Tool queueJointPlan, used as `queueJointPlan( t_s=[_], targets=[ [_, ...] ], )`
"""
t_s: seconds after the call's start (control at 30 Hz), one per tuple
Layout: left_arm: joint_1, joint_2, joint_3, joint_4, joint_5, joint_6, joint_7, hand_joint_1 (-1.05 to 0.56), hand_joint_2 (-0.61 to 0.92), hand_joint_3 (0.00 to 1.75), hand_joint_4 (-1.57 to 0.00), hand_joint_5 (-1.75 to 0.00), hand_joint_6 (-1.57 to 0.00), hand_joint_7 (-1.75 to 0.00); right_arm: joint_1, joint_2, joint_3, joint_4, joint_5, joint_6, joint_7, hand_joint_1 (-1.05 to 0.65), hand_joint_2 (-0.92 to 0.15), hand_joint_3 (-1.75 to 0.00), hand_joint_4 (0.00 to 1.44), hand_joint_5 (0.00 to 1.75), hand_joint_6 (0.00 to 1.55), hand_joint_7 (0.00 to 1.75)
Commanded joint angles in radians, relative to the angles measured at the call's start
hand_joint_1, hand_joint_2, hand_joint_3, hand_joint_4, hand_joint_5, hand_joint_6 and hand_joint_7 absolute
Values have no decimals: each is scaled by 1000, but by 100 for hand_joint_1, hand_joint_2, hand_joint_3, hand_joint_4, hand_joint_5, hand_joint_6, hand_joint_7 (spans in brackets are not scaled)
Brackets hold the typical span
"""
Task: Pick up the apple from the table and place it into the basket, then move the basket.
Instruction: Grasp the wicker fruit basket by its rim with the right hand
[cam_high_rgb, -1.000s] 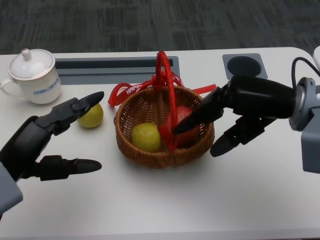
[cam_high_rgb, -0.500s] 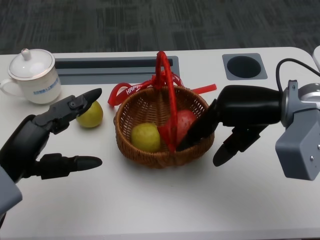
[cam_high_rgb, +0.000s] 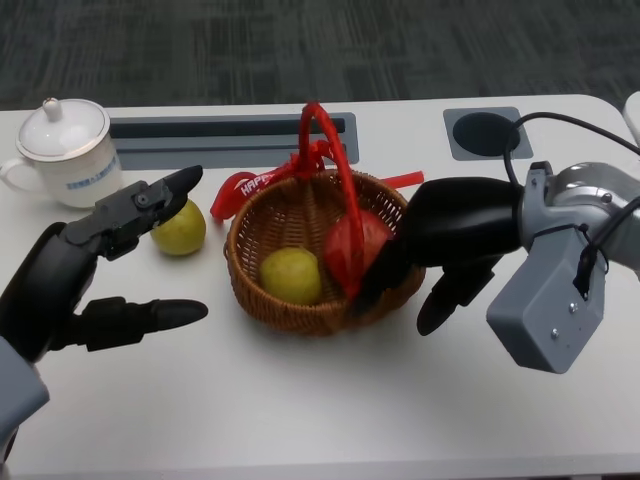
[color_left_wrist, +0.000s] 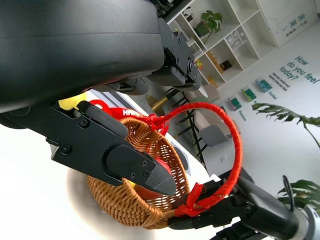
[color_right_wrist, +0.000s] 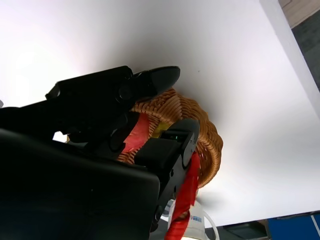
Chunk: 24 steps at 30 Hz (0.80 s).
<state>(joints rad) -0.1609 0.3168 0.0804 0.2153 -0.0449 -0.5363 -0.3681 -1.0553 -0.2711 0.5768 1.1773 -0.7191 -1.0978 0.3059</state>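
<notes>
White worktop (cam_high_rgb: 300, 400) carries a wicker basket (cam_high_rgb: 262, 300), its red handle (cam_high_rgb: 335, 170) arching upright front to back. Inside lie the red apple (cam_high_rgb: 372, 235) and a yellow-green fruit (cam_high_rgb: 290, 275). Right hand (cam_high_rgb: 450, 235) fingers straddle the basket's rim beside the apple. Left hand (cam_high_rgb: 75, 275) hovers with fingers apart, holding nothing; another green fruit (cam_high_rgb: 182, 230) lies just beyond its upper fingers, a lidded cup (cam_high_rgb: 65, 150) farther off.
</notes>
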Motion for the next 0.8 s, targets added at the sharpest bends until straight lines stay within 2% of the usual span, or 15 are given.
queueJointPlan(
  t_s=[0.03, 0.53, 0.8],
  targets=[
    [14, -1, 16, -13, 5, -24, 31, -61, 82, 0, -39, -1, -40, 0, -24, 17, 52, 20, -62, 56, -46, -45, -92, -2, 94, 1, 74, 0],
    [40, -23, 30, -29, -10, -43, 61, -61, 82, 0, -39, 0, -39, 0, -32, 81, 109, 96, -81, 138, -138, -43, -91, -1, 94, 0, 76, 0],
    [61, -28, 41, -51, -11, -34, 66, -58, 81, 0, -40, -1, -41, -1, -35, 76, 76, 114, -36, 143, -124, -37, -87, 0, 96, 1, 77, 1]
  ],
)
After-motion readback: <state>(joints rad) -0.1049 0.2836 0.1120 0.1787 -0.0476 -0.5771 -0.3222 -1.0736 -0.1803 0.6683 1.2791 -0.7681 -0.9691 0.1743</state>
